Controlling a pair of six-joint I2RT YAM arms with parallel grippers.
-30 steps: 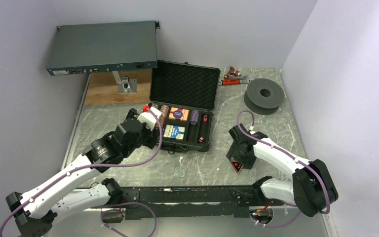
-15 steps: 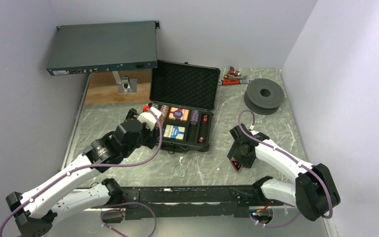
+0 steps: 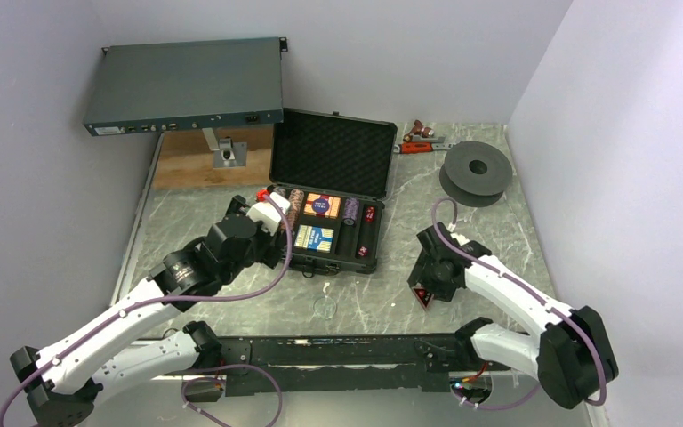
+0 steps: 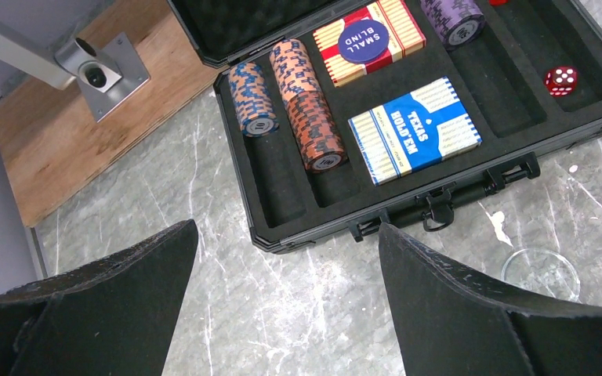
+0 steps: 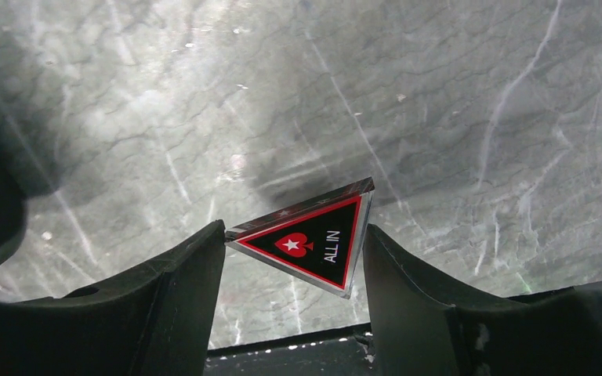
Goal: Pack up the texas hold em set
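The black case [image 3: 331,160] lies open with its foam lid up. In the left wrist view its tray [image 4: 313,235] holds a blue chip stack [image 4: 252,100], an orange stack [image 4: 307,117], purple chips [image 4: 453,17], a red deck [image 4: 370,41], a blue deck [image 4: 414,129] and a red die [image 4: 560,78]. My left gripper [image 4: 286,227] is open and empty, above the table at the case's front left corner. My right gripper [image 5: 295,229] is shut on the triangular black-red "ALL IN" marker [image 5: 313,243], held just above the table right of the case [image 3: 423,297].
A grey-blue rack unit [image 3: 185,84] stands at the back left over a wooden board [image 3: 187,165]. A black spool [image 3: 476,173] and a red-handled tool [image 3: 420,140] lie at the back right. A clear round disc [image 3: 325,307] lies in front of the case.
My right gripper has shifted slightly left with the marker between its fingers. The left arm has not moved.
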